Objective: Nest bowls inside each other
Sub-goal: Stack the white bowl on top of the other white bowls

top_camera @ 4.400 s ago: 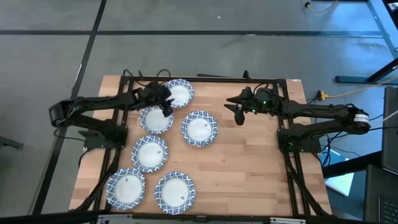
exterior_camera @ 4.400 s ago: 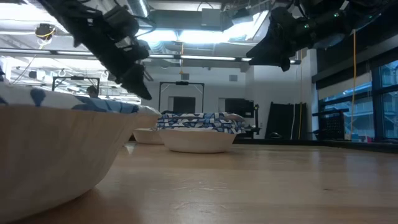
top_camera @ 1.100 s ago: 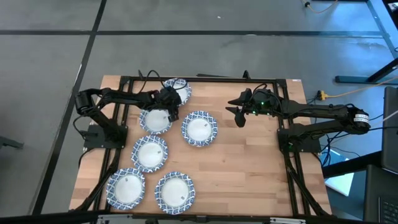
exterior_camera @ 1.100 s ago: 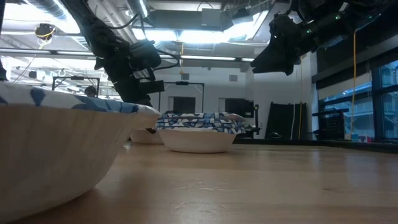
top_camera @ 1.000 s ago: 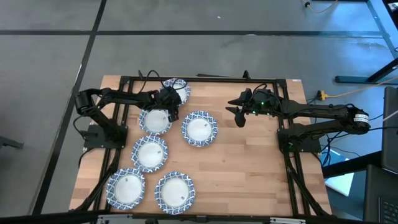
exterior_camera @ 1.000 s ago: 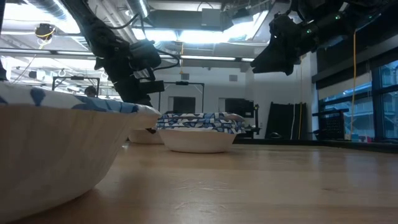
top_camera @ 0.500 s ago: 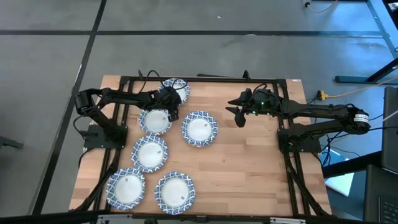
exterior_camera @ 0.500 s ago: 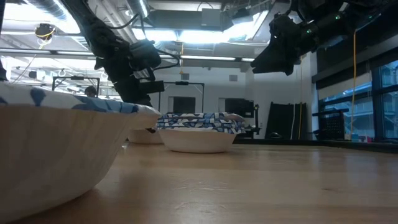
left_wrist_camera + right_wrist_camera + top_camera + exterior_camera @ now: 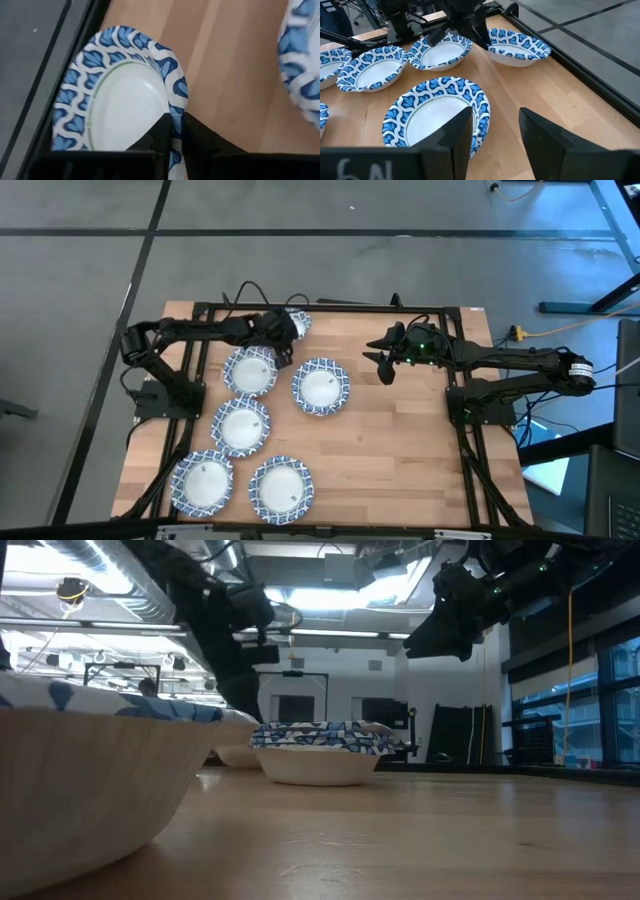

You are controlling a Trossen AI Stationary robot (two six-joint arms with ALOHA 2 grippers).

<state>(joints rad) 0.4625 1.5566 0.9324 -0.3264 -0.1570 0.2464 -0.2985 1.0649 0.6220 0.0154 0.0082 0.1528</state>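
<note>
Several small round bowls, white inside with a blue-and-white rim band, sit upright on the wooden table: one at the far left, one in the middle, three more toward the near left. My left gripper is shut on another bowl near the far edge. My right gripper hangs open above the table, right of the middle bowl. My left gripper pinches the bowl's patterned rim, one finger inside the bowl and one outside. It comes from the table's left, slanting down. The bowl still sits on the table and sticks out beyond the fingertips toward the far edge.
A black frame runs along the table's far edge, close to the held bowl. The right half of the table is bare wood. In the low view a near bowl fills the left foreground.
My left gripper has come down and moved a little to the right, closing on the bowl's rim. The right arm has kept still.
</note>
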